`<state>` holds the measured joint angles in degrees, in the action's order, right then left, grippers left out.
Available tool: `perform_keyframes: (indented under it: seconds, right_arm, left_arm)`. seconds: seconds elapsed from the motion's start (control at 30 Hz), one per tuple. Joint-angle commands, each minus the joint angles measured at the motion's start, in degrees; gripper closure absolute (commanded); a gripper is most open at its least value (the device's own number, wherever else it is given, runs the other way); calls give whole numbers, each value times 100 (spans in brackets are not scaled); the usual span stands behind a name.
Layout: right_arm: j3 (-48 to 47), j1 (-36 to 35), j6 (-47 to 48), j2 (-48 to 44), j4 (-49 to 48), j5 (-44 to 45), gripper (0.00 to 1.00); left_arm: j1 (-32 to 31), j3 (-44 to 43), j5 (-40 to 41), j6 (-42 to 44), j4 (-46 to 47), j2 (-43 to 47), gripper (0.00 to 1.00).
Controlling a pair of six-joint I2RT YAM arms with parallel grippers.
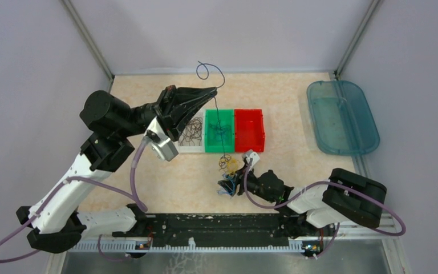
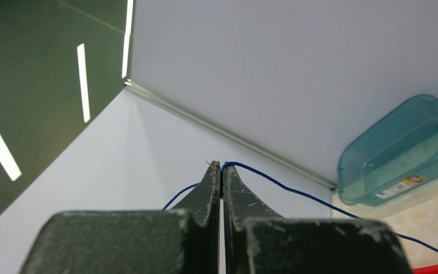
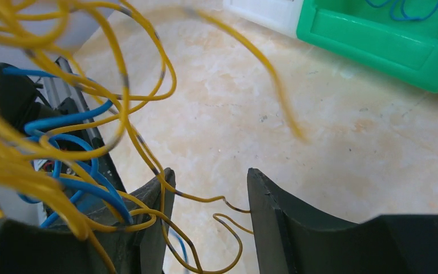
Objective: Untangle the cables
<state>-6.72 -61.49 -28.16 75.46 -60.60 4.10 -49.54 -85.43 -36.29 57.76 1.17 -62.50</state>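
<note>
My left gripper (image 1: pixel 213 90) is raised above the bins and shut on a thin blue cable (image 1: pixel 221 117). That cable curls above the fingertips and hangs down to the tangled cables (image 1: pixel 228 165) above the table. In the left wrist view the blue cable (image 2: pixel 296 191) crosses the closed tips of that gripper (image 2: pixel 222 169). My right gripper (image 1: pixel 232 184) sits low at the bundle. In the right wrist view this gripper (image 3: pixel 211 191) is open. Yellow cables (image 3: pixel 120 74) and blue cables (image 3: pixel 63 123) drape over its left finger (image 3: pixel 154 200). A yellow loop crosses the gap.
A white bin (image 1: pixel 191 134) with dark wires, a green bin (image 1: pixel 219 142) with blue wires and a red bin (image 1: pixel 248 130) stand in a row behind the bundle. A teal tray (image 1: pixel 342 117) lies at the right. Grey walls enclose the table.
</note>
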Motion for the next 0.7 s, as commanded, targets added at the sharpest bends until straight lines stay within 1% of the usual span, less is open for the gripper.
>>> perform_keyframes:
  seconds: [0.0,0.1,0.17,0.23,0.37,0.43,0.47,0.5,0.53,0.57,0.6,0.67]
  right_arm:
    - [162,-68,27,-175,214,244,51]
    - [304,-69,-21,-246,313,440,54]
    - [364,-72,-61,-277,422,619,57]
    - [426,-71,-81,-277,457,728,60]
    - [437,-73,-123,-374,822,968,69]
    - [408,-73,-141,-478,1123,1168,74]
    - [386,-73,-118,-551,1249,1202,75]
    - [356,-85,-74,-679,1377,1201,72]
    - [311,-109,-22,-843,1530,1212,67]
    - [252,-130,39,-1079,1758,1215,59]
    - [164,-141,95,-1371,2014,1199,54]
    - [-21,-143,237,-2060,2546,1156,39]
  left_arm:
    - [-40,-90,382,655,929,54,100]
    - [-52,154,955,987,2251,15,100]
    - [-49,102,1337,1215,2816,-117,100]
    - [-50,-99,1573,1363,3020,-223,100]
    - [-49,-333,1545,1844,3319,-323,100]
    - [-50,-508,1536,1800,3303,-369,100]
    - [-52,-614,1548,1604,3151,-378,100]
    - [-54,-744,1571,1381,2752,-371,100]
    - [-52,-833,1569,1253,2167,-330,100]
    - [-49,-793,1469,1151,1673,-248,100]
    - [-51,-618,1395,1093,1383,-141,100]
    - [-53,-27,1205,1030,1317,141,100]
